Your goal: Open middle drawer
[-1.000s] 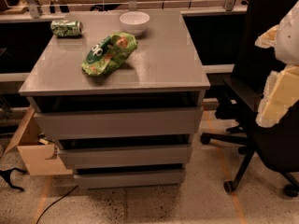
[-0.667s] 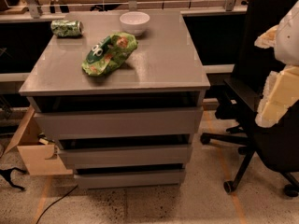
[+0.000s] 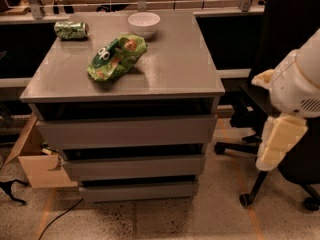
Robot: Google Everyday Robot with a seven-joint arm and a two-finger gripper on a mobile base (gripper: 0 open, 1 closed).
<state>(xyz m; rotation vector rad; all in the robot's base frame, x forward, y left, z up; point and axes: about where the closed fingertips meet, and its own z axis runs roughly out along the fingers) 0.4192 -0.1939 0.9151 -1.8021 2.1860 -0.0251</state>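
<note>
A grey three-drawer cabinet [image 3: 125, 86] stands at the centre. The middle drawer [image 3: 134, 167] is the mid-sized flat grey front without a handle. It sits between the tall top front [image 3: 127, 132] and the narrow bottom front [image 3: 139, 190], and each front steps back from the one above. My gripper [image 3: 274, 134], white with cream parts, hangs at the right of the frame. It is in front of the black chair, to the right of the cabinet and higher than its top, and touches nothing.
On the cabinet top lie a green chip bag [image 3: 116, 58], a white bowl [image 3: 144, 23] and a green can [image 3: 71, 30]. A black office chair [image 3: 280, 49] stands on the right. An open cardboard box [image 3: 37, 164] sits on the floor at the left.
My gripper has moved down and to the left, closer to the cabinet's right side. The drawers and the things on top have not moved.
</note>
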